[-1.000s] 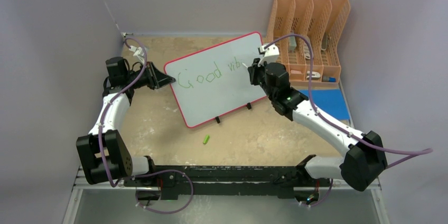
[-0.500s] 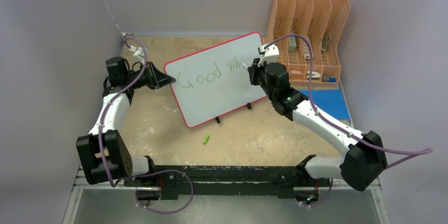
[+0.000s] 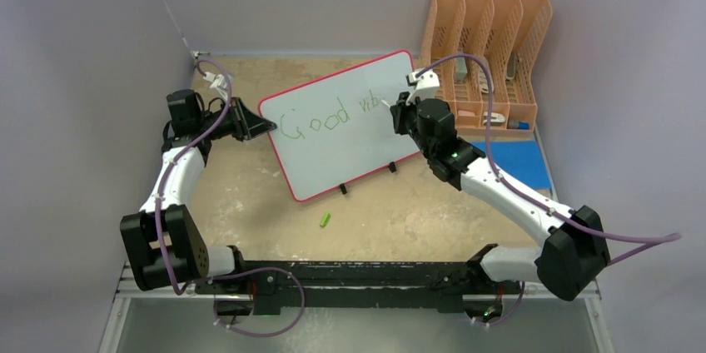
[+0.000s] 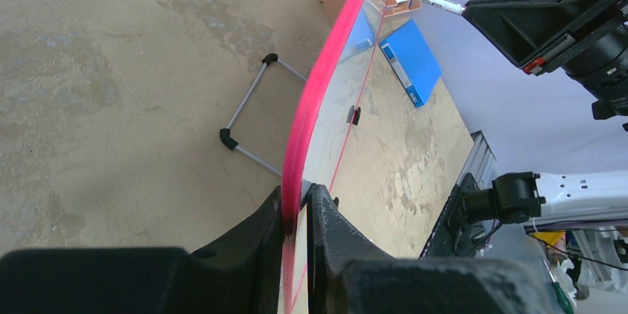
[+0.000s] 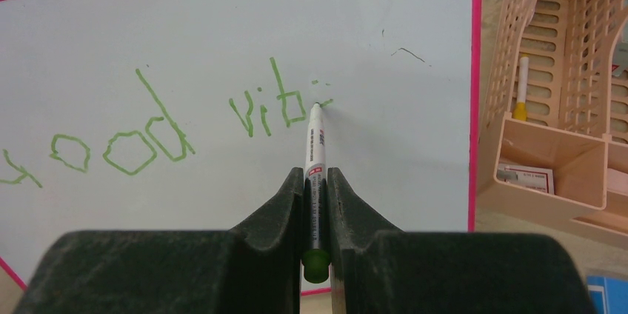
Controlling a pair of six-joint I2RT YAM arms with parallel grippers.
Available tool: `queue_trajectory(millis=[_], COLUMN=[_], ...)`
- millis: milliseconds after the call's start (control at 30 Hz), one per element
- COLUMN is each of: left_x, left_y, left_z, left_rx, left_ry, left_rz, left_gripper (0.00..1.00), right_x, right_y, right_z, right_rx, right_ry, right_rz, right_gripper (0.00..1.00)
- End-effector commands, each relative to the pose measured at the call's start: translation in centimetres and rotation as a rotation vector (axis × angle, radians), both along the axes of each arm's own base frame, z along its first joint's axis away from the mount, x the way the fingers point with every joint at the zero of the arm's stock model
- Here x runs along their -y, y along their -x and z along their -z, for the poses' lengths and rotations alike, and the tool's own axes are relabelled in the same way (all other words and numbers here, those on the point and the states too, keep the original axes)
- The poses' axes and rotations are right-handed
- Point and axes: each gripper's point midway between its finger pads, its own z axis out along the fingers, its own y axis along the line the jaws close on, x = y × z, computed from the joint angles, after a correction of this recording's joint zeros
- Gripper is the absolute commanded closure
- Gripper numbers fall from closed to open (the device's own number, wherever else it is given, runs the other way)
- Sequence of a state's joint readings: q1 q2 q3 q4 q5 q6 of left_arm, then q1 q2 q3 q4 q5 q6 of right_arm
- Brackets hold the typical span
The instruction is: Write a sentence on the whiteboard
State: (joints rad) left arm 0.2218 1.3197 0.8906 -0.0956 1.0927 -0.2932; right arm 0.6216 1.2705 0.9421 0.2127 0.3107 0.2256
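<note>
From above, the whiteboard (image 3: pixel 350 153) stands tilted in the middle of the table on its black feet. The sentence (image 3: pixel 320 121) reads only "Good vib" in green. The left gripper (image 3: pixel 265 126) is at the board's left corner and the right gripper (image 3: pixel 393 109) is up against its right part. A small green cap (image 3: pixel 325 220) lies on the table nearer the arms.

From the left wrist, the jaws pinch the board's red rim, seen edge-on.

From the right wrist, the jaws clamp a white marker (image 5: pixel 314 155), its tip touching the board just right of the "b".
</note>
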Motion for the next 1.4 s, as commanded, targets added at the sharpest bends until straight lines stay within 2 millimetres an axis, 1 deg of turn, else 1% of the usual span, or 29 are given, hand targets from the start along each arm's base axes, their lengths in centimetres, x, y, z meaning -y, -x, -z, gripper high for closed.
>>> queue_trajectory(millis=[0,800,1100,1367], left_x=[-0.1,-0.1,-0.1,-0.1], left_y=[-0.4,-0.4,-0.4,-0.4], left_z=[0.1,0.0,0.1,0.0], left_rx=[0.013,0.016,0.016,0.016], left_ry=[-0.041,-0.045,-0.046,-0.045], left_rz=[-0.020,-0.022,-0.023,-0.022], left_gripper=[1.00,1.00,1.00,1.00], right_x=[-0.1,0.9,1.4,1.1], right_y=[-0.2,-1.1,-1.5,-1.7], right_z=[-0.5,-0.3,-0.6,-1.3], right_rx=[0.007,0.008,0.013,0.026], right_ry=[-0.018,-0.007,-0.010,-0.021], right_rz=[0.001,0.064,0.086,0.073], right_gripper=[1.00,1.00,1.00,1.00])
